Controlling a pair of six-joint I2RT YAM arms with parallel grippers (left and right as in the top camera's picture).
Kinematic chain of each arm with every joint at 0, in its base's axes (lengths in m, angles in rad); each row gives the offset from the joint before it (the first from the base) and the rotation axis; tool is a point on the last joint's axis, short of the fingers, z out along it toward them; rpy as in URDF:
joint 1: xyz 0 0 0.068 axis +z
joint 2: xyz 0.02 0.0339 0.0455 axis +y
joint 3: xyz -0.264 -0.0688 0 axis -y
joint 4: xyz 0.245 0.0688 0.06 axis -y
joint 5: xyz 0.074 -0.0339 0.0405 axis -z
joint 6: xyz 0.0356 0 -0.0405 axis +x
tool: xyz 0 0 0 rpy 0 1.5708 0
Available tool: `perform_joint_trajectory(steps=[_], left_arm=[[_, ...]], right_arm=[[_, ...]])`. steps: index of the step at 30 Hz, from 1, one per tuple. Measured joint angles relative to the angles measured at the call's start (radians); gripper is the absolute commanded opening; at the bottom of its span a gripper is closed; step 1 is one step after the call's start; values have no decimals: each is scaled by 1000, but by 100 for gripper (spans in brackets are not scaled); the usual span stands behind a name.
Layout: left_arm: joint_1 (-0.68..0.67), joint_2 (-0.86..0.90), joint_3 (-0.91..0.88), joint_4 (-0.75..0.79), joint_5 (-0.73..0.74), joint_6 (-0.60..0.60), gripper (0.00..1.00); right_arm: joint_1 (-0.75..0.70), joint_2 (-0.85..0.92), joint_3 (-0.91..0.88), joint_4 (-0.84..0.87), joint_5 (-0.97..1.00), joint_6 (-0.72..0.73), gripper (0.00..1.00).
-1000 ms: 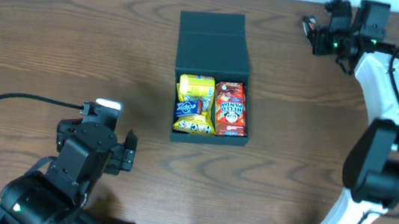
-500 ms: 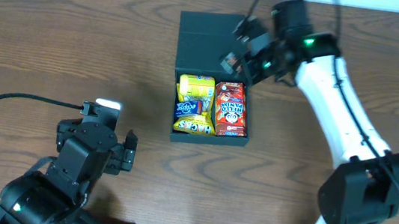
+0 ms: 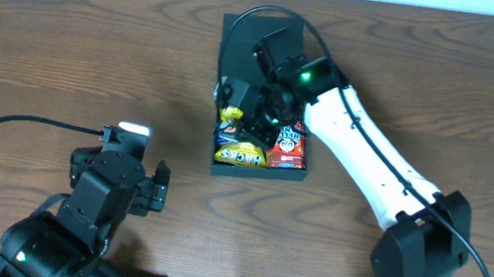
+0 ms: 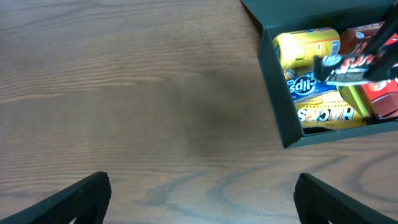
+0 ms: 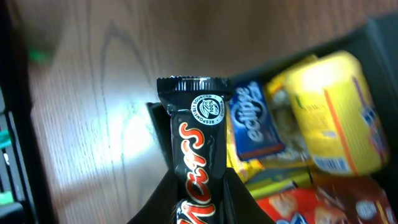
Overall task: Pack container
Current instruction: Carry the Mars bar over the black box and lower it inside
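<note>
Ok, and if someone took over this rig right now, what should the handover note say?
Left claw: open, holding nothing, near the table's front left, away from the container.
Right claw: shut on a Mars bar, held above the container's left side.
Container: lid flap open. Inside are a yellow packet, a blue packet, a Hacks bag and a Hello Panda box.
Done: four snacks packed.
Left: lower and release the Mars bar, then probably close the lid.

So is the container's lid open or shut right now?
Open. The container has its flap lid folded back, snack packets showing inside.
</note>
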Motion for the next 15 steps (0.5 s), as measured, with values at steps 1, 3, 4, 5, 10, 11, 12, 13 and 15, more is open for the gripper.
perform_joint_trajectory(steps=[1,3,4,5,10,11,12,13,15], left_arm=[[0,0,0,0,0,0,95],[0,0,0,0,0,0,95],[0,0,0,0,0,0,95],[0,0,0,0,0,0,95],[0,0,0,0,0,0,95],[0,0,0,0,0,0,95],[0,0,0,0,0,0,95],[0,0,0,0,0,0,95],[0,0,0,0,0,0,95]], right_arm=[[7,8,0,0,0,-17,4],[17,32,0,0,2,-49,4],[19,44,0,0,4,-61,4],[21,68,0,2,12,-74,4],[23,147,0,3,82,-97,8],[23,159,0,3,98,-99,14],[23,167,0,5,111,-100,34],[23,170,-1,7,119,-100,60],[23,170,-1,13,129,-107,67]])
